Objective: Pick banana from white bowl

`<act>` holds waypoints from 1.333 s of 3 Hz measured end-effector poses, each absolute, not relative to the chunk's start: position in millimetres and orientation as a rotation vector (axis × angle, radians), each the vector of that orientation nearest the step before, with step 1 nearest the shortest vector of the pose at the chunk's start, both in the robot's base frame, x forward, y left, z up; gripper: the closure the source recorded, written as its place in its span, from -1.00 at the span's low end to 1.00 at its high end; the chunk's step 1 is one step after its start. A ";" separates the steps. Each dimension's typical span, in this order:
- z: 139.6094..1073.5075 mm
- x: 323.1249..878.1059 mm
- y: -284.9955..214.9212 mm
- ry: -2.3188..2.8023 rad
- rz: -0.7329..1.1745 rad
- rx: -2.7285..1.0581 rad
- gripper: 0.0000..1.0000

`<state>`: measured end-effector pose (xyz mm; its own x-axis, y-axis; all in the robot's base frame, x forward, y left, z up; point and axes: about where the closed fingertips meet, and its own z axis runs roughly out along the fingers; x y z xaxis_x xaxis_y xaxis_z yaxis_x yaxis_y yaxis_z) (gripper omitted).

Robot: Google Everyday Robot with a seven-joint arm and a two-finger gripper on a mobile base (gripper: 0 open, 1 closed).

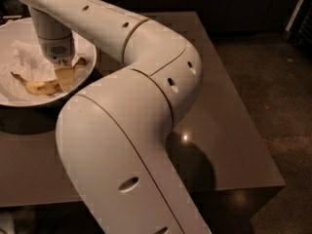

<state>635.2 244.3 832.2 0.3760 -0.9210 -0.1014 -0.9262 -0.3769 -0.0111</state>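
Observation:
The white bowl (19,33) stands at the table's far left and is lined with crumpled white paper. The yellow banana (40,87) lies in it, curved, with its dark thin stem pointing left. My gripper (64,77) hangs straight down from the wrist into the bowl, at the banana's right end and touching or just above it. The gripper hides part of the banana near that end. The banana rests on the paper.
The bowl sits on a brown table (234,130) whose right and front edges drop to a dark floor (273,82). My white arm (146,82) crosses the frame's middle and hides much of the table's left half.

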 end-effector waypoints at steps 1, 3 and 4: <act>839.2 635.4 242.4 1.699 0.107 -2.515 1.00; 866.9 623.1 236.4 1.649 0.036 -2.499 1.00; 871.3 622.3 236.5 1.626 0.033 -2.511 1.00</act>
